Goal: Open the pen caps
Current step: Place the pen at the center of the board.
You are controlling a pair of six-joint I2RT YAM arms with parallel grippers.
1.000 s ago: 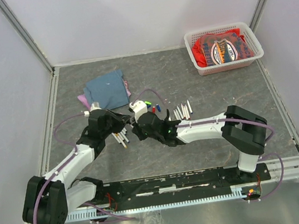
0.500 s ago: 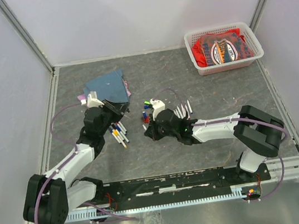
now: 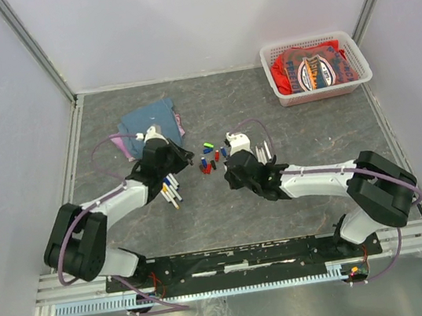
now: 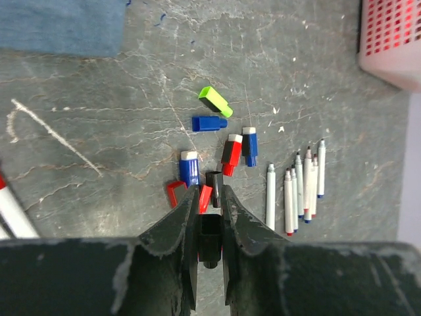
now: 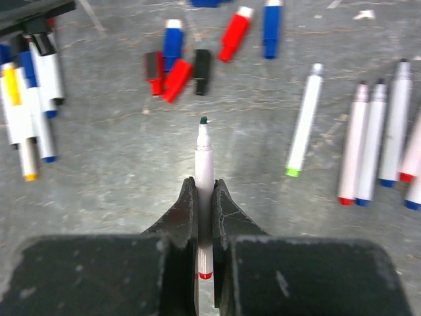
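- I see the loose pen caps (image 4: 209, 123) lying in a small bunch on the grey surface (image 4: 99, 151), right in front of both arms.
- The bunch has a green cap (image 4: 215, 101) at the far end, then blue, red and black ones close together, some touching.
- One more cap, a black cap (image 4: 209, 238), is not on the surface. It sits pinched between the fingers of the left end effector (image 4: 210, 192), which is clenched on it just above the bunch.
- The right end effector (image 5: 204, 187) is clenched on a bare pen (image 5: 204, 155). The pen is white and has no cap on, and its dark tip points toward the bunch of caps.
- To the right of the caps lies a row of bare pens (image 4: 307, 187), side by side, with no caps on.
- One of them, with a green end (image 5: 304, 118), lies a little apart from the others.
- On the other side of the caps lie some capped pens (image 5: 29, 99), close together near the left arm.
- Behind the left arm there is a blue cloth (image 3: 150, 123) on the surface.
- Far off in the back right corner stands a pink basket (image 3: 320, 92) with a red cloth (image 3: 313, 67) inside it.
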